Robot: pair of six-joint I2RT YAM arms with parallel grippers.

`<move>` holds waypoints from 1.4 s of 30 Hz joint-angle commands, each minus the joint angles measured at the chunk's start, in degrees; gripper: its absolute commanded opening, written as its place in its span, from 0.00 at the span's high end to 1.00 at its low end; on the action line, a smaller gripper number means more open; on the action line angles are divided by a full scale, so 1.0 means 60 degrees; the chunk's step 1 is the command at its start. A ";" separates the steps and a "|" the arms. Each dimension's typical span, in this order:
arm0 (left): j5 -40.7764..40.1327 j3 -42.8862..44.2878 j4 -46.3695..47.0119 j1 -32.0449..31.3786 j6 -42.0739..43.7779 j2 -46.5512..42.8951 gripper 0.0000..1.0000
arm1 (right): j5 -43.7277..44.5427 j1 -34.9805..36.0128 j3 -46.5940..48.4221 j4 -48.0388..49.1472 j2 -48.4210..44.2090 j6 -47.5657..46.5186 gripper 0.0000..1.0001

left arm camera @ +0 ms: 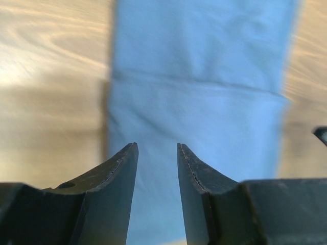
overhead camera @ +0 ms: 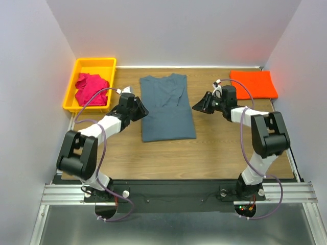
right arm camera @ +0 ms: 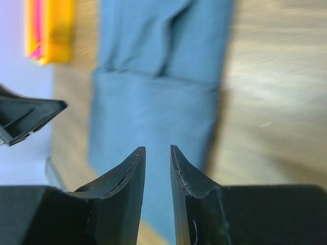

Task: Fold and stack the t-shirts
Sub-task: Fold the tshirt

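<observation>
The slate grey-blue t-shirt [overhead camera: 167,107] lies flat mid-table as a long rectangle, sides folded in, collar at the far end. It also shows in the left wrist view [left arm camera: 199,76] and the right wrist view [right arm camera: 153,92]. My left gripper [overhead camera: 143,109] hovers at its left edge, jaws open and empty [left arm camera: 157,148]. My right gripper [overhead camera: 196,105] hovers at its right edge, jaws open and empty [right arm camera: 157,149]. The orange t-shirt [overhead camera: 253,84] lies folded at the far right. The magenta-pink t-shirt [overhead camera: 91,88] is crumpled in the yellow bin [overhead camera: 76,66].
The yellow bin stands at the far left corner against the wall and shows in the right wrist view [right arm camera: 59,30]. White walls close in the table on three sides. Bare wooden tabletop [overhead camera: 204,158] lies between the shirt and the arm bases.
</observation>
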 commanded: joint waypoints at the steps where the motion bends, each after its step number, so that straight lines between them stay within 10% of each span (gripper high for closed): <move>1: 0.0236 -0.0845 -0.0079 -0.0625 -0.0797 -0.1495 0.52 | -0.1074 0.0349 -0.0784 0.0304 -0.1339 0.0064 0.68; 20: -0.0276 -0.3016 -0.0621 -0.1154 -0.1914 -0.2564 0.73 | -0.1191 0.0744 -0.2854 0.0114 -0.1895 -0.0274 0.71; 30: -0.1360 -0.2254 -0.2144 -0.1168 -0.1035 -0.4323 0.58 | -0.2232 0.3162 -0.0201 0.0347 -0.0566 0.0137 0.70; 42: -0.2093 -0.2326 -0.2555 -0.1154 -0.0375 -0.5977 0.30 | -0.2774 0.3295 -0.0800 0.2252 0.2057 0.0241 0.73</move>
